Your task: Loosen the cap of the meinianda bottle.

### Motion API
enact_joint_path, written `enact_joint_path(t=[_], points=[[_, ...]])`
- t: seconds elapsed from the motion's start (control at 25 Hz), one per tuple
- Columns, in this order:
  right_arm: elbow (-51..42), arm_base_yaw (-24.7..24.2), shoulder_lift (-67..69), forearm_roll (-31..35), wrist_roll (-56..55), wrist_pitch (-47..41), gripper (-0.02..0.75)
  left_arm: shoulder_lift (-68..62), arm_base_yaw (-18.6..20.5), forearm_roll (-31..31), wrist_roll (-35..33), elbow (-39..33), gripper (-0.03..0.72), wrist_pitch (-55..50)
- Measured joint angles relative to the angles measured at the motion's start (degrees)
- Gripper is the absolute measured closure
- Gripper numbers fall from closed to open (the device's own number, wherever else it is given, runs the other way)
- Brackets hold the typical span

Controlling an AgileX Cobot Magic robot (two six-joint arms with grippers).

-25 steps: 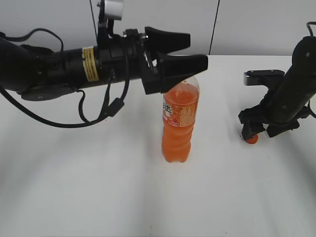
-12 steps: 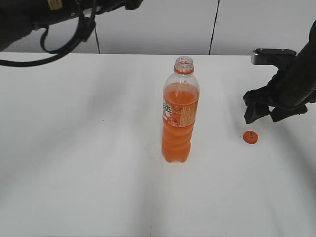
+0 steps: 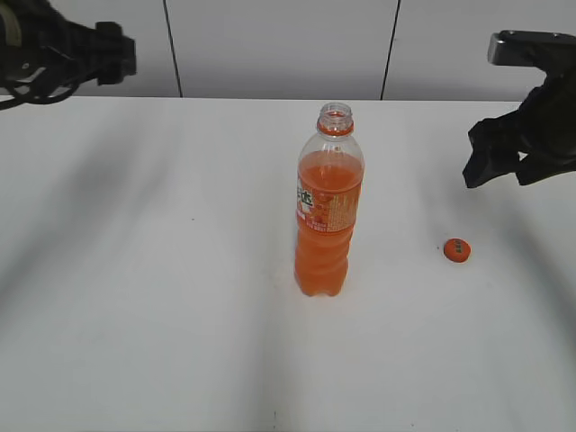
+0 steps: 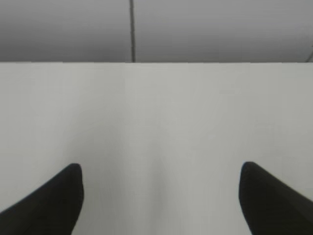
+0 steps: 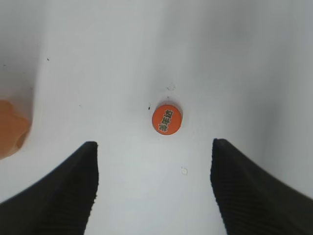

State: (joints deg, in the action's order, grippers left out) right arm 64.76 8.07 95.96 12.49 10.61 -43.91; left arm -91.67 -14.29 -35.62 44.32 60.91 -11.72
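The meinianda bottle [image 3: 329, 211] stands upright at the middle of the white table with its mouth open and no cap on it. A bit of its orange body shows at the left edge of the right wrist view [image 5: 12, 128]. The orange cap [image 3: 457, 249] lies flat on the table to the right of the bottle; it also shows in the right wrist view [image 5: 167, 119]. My right gripper [image 5: 154, 149] is open and empty, raised above the cap; in the exterior view it is at the right edge [image 3: 513, 153]. My left gripper [image 4: 160, 171] is open and empty, far left and high [image 3: 85, 52].
The white table [image 3: 180, 270] runs to a pale panelled wall at the back. The bottle and the cap are the only loose things on it.
The left arm has swung away from the bottle's top to the far upper left. The right gripper has let go of the cap on the table and risen up and to the right.
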Motion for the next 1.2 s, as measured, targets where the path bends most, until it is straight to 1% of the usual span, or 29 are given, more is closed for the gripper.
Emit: enact_joint_path(t=[0.04, 0.12, 0.32, 0.4, 0.48, 0.6, 0.72, 0.84, 0.96, 1.2], points=[[0.1, 0.0, -0.4, -0.1, 0.0, -0.7, 0.203, 0.0, 0.9, 0.8, -0.6, 0.0, 0.104, -1.7], [0.1, 0.0, -1.0, -0.5, 0.0, -2.6, 0.203, -0.4, 2.8, 5.6, -4.5, 0.0, 0.117, -4.9], [0.3, 0.0, -1.0, -2.6, -0.1, -5.2, 0.203, -2.9, 8.5, 25.4, -23.9, 0.0, 0.148, -13.4], [0.3, -0.3, -1.0, -3.3, -0.6, -5.4, 0.203, -3.9, 10.8, 30.3, -27.9, 0.0, 0.150, -16.3], [0.3, -1.1, -1.0, -4.2, -1.5, -5.4, 0.203, -4.7, 13.2, 33.3, -31.1, 0.0, 0.152, -18.8], [0.3, -3.9, -1.0, -5.4, -2.3, -5.4, 0.203, -5.2, 15.4, 34.6, -34.2, 0.0, 0.153, -21.2], [0.3, -5.9, -1.0, -7.3, -2.5, -5.4, 0.203, -5.2, 16.1, 35.0, -34.9, 0.0, 0.154, -21.3], [0.3, -6.0, -1.0, -9.7, -2.5, -5.7, 0.203, -5.2, 16.2, 35.0, -35.1, 0.0, 0.154, -21.4], [0.3, -6.0, -1.0, -10.0, -2.7, -6.2, 0.203, -5.1, 16.2, 34.6, -35.2, 0.0, 0.155, -22.1], [0.3, -6.0, -1.1, -10.1, -2.7, -7.8, 0.203, -1.6, 16.2, 30.4, -35.2, 0.0, 0.156, -22.7]])
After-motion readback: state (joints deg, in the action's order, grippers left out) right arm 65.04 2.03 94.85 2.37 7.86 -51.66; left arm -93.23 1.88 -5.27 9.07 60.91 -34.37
